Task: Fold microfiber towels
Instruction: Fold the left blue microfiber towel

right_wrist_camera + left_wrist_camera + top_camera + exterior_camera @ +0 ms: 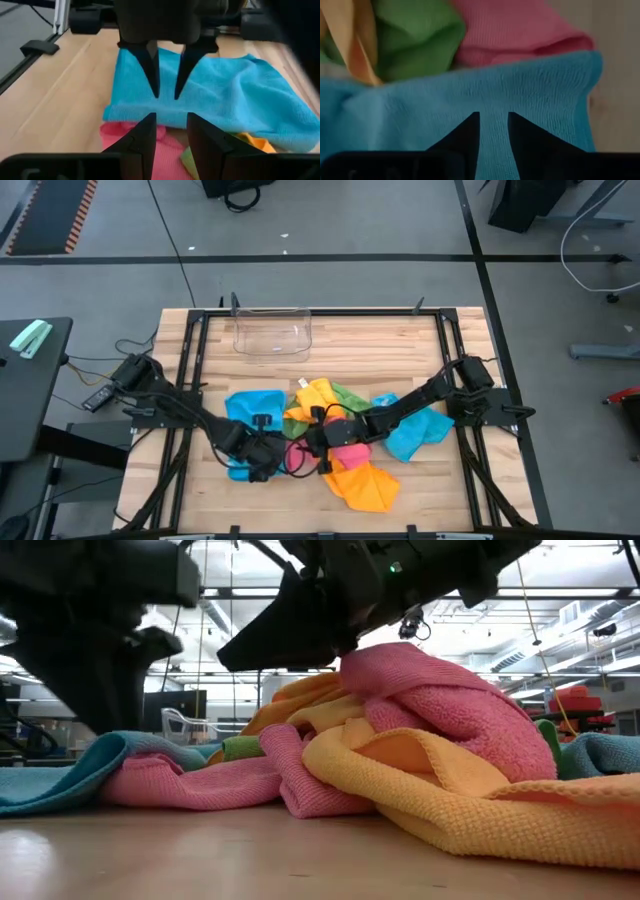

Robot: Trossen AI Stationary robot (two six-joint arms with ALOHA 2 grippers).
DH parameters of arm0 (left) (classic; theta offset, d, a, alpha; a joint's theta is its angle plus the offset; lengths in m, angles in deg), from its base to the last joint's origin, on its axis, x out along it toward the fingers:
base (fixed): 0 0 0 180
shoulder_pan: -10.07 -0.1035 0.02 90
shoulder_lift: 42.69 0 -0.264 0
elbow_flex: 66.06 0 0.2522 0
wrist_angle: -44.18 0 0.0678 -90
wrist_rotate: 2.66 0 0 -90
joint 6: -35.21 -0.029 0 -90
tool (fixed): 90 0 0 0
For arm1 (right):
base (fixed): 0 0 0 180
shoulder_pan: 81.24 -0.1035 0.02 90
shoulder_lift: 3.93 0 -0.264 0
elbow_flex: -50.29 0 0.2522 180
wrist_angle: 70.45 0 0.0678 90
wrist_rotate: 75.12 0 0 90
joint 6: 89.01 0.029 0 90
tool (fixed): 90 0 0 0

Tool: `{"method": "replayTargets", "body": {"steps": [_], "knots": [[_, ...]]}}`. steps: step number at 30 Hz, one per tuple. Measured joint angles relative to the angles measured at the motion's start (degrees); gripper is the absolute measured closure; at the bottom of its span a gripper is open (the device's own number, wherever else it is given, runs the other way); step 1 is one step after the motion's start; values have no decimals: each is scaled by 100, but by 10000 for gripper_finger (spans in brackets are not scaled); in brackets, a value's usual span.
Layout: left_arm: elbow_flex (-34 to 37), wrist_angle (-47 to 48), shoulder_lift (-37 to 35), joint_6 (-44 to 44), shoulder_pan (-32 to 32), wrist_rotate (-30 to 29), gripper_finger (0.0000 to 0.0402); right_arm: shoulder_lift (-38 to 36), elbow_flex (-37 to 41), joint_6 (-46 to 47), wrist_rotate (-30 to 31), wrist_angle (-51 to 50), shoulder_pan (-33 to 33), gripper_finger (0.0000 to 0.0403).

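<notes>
A heap of microfiber towels lies mid-table: a blue one (248, 406) at the left, orange-yellow (312, 396), green (350, 394), pink (346, 452), another blue (416, 432) and an orange one (366, 486) at the front. My left gripper (260, 456) points down over the left blue towel (220, 95). Its fingers are a narrow gap apart and its tips (166, 95) are at the cloth. My right gripper (318, 442) reaches in from the right, slanting down above the pink towel (125, 132). It is open by a narrow gap (170, 120) and holds nothing. My left gripper comes at the blue towel (420, 120) from above, pointing down, near the towel's folded front edge (150, 112). Blue cloth shows between the two fingertips (475, 120). I cannot tell whether they touch it. The towel lies flat on the table and on the pink one.
A clear plastic bin (272, 332) stands at the table's far edge, left of centre. Black frame rails (452, 370) run along both sides of the wooden top. Bare wood lies at the far right and along the near edge (200, 860).
</notes>
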Motion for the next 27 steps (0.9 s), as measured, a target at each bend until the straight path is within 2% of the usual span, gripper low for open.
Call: {"method": "replayTargets", "body": {"steps": [3, 9, 15, 19, 27], "knots": [[92, -48, 0, 299, 237, 15, 304, 2, -200, -59, -33, -375, 33, 286], [544, -614, 0, 1125, 758, -4, 321, 2, -1149, -415, -248, -1315, 327, 286], [1002, -889, -5, 1898, 1170, -70, 333, 0, -1513, -782, -458, -1362, 733, 286], [1029, -772, -20, 1925, 1508, 150, 340, 0, -1519, -530, -613, -1323, 906, 286], [881, -701, -189, 1152, 2029, 1182, 351, 0, -1521, -481, -604, -1276, 787, 286]]}}
